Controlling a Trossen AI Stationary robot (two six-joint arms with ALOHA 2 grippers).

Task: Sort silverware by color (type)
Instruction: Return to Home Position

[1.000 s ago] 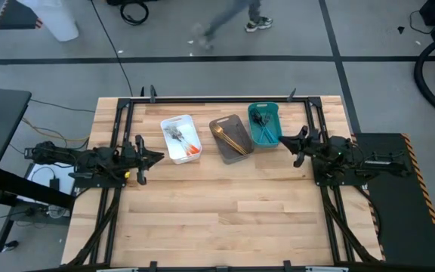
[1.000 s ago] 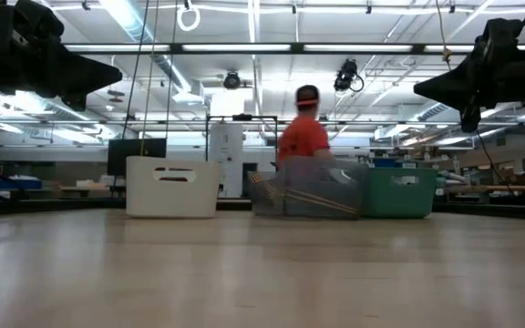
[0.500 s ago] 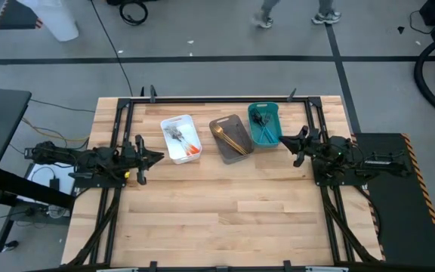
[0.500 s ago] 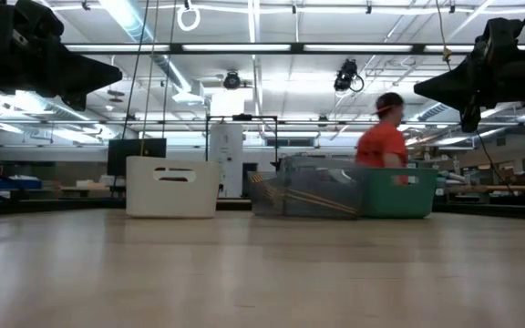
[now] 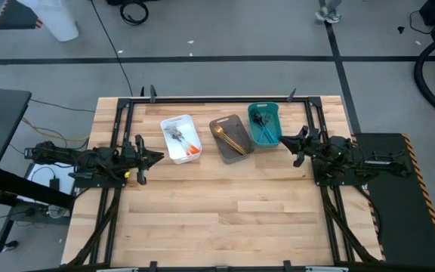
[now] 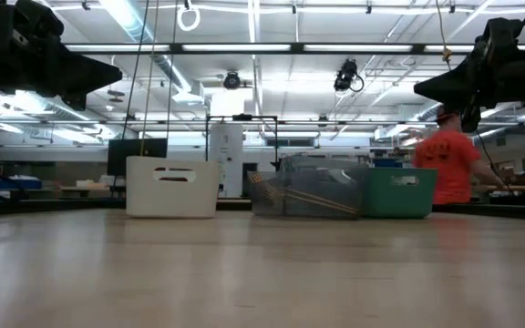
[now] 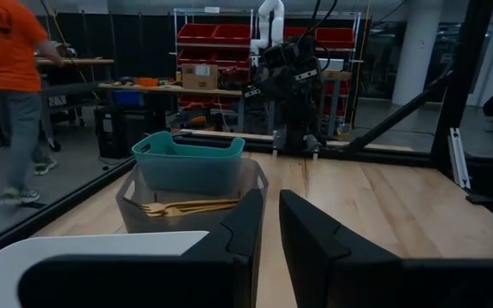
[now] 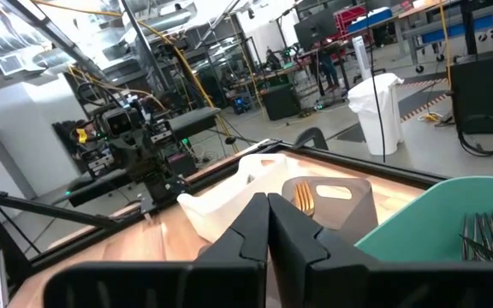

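The silverware lies in three bins standing in a row at the table's far middle. Orange-handled pieces (image 5: 190, 149) lie in the white bin (image 5: 174, 145). Slim gold pieces (image 5: 232, 140) (image 7: 187, 206) lie in the grey bin (image 5: 219, 125), and teal-handled ones (image 5: 261, 125) in the teal bin (image 5: 272, 111). My left gripper (image 5: 157, 157) (image 7: 270, 205) hovers level at the table's left, left of the white bin, with a narrow empty gap between its fingers. My right gripper (image 5: 283, 143) (image 8: 268, 198) hovers level at the right, just right of the teal bin, shut on nothing.
Black frame rails (image 5: 119, 128) (image 5: 316, 121) run along the table's left, right and far sides. Bare wooden tabletop (image 5: 225, 211) spreads over the near half. A person in an orange shirt (image 6: 445, 169) (image 7: 7, 51) stands on the floor beyond the table's far edge.
The person in the orange shirt has walked past the table's far side toward the right. Both arms and the silverware have kept still.
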